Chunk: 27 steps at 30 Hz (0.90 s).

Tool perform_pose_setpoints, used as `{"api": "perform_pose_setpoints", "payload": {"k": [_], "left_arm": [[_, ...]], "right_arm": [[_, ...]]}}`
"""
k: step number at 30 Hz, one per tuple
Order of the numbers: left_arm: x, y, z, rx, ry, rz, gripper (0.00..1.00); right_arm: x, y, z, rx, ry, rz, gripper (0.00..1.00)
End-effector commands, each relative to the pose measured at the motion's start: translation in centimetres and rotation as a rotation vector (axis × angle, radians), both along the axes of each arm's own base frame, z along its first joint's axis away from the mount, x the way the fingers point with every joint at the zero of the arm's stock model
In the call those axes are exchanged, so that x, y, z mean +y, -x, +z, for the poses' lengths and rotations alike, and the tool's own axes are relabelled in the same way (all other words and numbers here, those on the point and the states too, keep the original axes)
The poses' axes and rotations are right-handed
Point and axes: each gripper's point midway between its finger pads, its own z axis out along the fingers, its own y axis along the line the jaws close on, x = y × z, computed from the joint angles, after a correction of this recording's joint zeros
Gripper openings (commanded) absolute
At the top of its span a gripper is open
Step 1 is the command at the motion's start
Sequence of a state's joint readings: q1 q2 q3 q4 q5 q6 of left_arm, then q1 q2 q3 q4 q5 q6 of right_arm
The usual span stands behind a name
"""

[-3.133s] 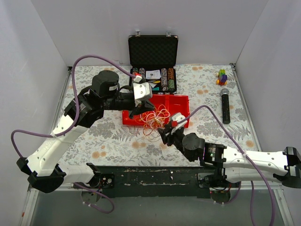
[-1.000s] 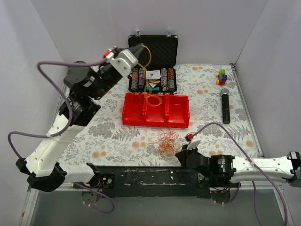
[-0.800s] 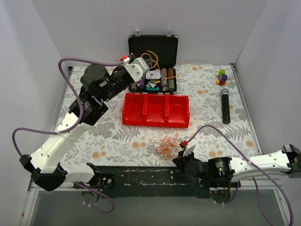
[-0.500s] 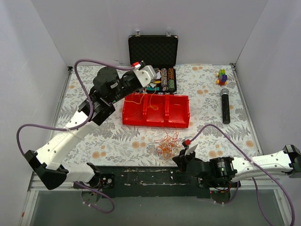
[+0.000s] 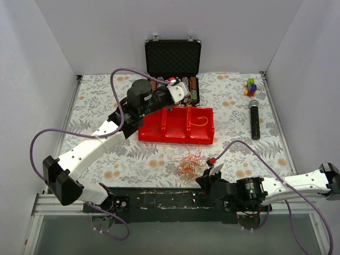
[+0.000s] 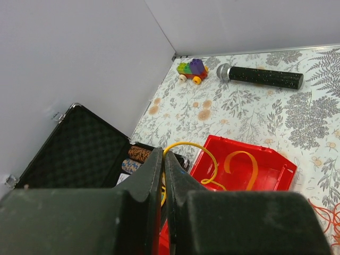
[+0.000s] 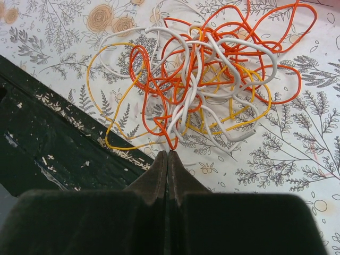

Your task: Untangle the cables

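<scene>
- The tangle of cables (image 7: 196, 85) is lying near the table's (image 5: 239, 106) front edge, and my right gripper (image 7: 167, 154) is staying pinched on one of its orange strands.
- One yellow cable (image 5: 199, 121), now freed, is dropping into the red bin's (image 5: 170, 139) right compartment. My left gripper (image 6: 163, 156) is clamped on it, having swung down from higher up.

Case (image 5: 173, 56): at the back wall, directly behind tray.
Tray (image 5: 159, 136): mid-table, in front of case.
Cable (image 5: 200, 121): looped in tray's right compartment, one end up in left gripper (image 6: 162, 159) over tray's back edge.
Tangle (image 5: 188, 162): on table (image 5: 133, 154) in front of tray, at tip of right gripper (image 7: 168, 155), near front edge.
Mic (image 5: 254, 118): right of tray, lying front to back.
Toy (image 5: 250, 86): behind mic, far right corner.
</scene>
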<state>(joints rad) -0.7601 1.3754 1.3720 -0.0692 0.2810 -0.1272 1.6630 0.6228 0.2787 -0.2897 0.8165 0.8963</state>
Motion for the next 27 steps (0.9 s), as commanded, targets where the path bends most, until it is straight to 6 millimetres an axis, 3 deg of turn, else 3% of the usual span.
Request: {"api": "perform_pose_setpoints", "payload": {"k": [1, 6, 9, 22, 27], "left_arm": [[0.2, -0.9, 1.1, -0.061, 0.043, 0.027, 0.0], [2.6, -3.0, 6.7, -0.135, 0.251, 0.161, 0.0], [3.1, -3.4, 8.0, -0.144, 0.284, 0.182, 0.0], [1.5, -4.5, -1.9, -0.027, 0.029, 0.148, 0.0], [1.5, -6.0, -3.7, -0.046, 0.0, 0.192, 0.0]], "right_arm": [[-0.1, -0.4, 0.7, -0.008, -0.039, -0.041, 0.01], [-0.2, -0.4, 0.4, -0.002, -0.04, -0.045, 0.01], [-0.2, -0.4, 0.4, -0.002, -0.038, -0.045, 0.01], [-0.6, -0.8, 1.2, -0.015, -0.049, -0.061, 0.01], [-0.7, -0.9, 1.5, -0.017, -0.06, -0.067, 0.01]]}}
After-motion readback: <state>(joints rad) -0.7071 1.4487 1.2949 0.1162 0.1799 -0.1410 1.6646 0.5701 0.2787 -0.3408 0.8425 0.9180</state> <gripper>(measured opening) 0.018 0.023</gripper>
